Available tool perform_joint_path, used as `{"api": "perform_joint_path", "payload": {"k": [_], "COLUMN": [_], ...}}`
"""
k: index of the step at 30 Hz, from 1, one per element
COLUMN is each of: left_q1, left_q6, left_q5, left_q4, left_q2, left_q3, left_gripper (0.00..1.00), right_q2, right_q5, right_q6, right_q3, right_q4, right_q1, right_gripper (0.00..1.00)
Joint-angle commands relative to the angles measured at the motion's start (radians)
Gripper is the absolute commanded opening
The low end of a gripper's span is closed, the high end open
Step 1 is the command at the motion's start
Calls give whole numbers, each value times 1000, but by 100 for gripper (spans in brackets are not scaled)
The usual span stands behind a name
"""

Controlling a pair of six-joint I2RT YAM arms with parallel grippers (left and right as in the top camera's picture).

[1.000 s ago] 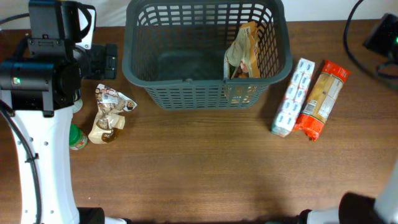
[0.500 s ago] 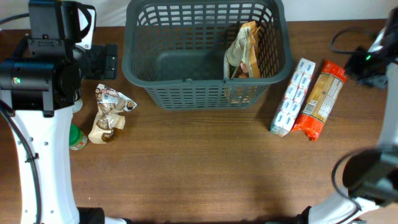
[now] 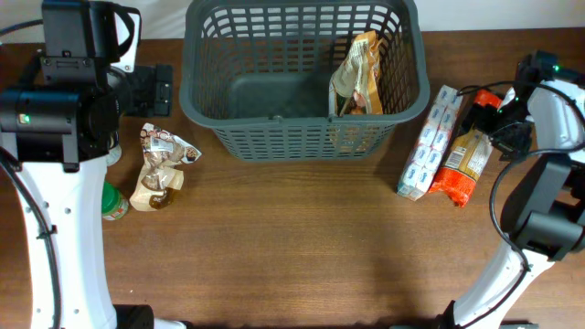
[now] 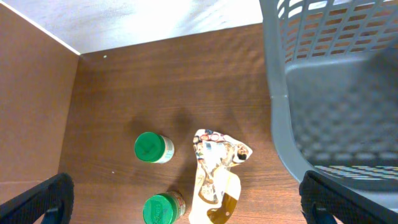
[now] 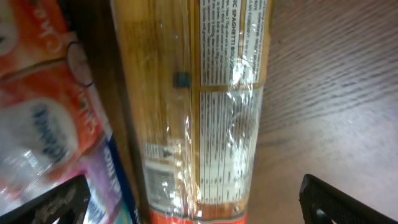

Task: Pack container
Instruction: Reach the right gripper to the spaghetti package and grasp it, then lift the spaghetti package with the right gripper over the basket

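1. The container sits between our two grippers, holding one snack bag.
2. Our right gripper, fingers apart and empty, hovers directly over the spaghetti pack; a blue-and-white pack lies just beside it, toward the container.
3. Our left gripper, also spread and empty, hangs above a pouch and two green-lidded jars.
4. We judge the packing barely begun: five items are left outside.

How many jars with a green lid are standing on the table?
2. The far jar stands left of the pouch; the near jar stands by the pouch's lower end. In the overhead view the left arm may hide others.
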Motion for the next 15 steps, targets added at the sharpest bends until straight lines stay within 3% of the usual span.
{"api": "perform_joint_path", "payload": {"k": [1, 15], "left_q1": [3, 3], "left_q6": [-9, -9], "left_q5": [-7, -7], "left_q4": [2, 2], "left_q2": [0, 0], "left_q3": [-1, -1], "left_gripper": [99, 99], "right_q2": [28, 66], "right_q5": [-12, 11], "right_q6": [7, 53], "right_q3": [-3, -87], "right_q4": [22, 111], "right_q1": [2, 2], "right_gripper": [99, 98]}}
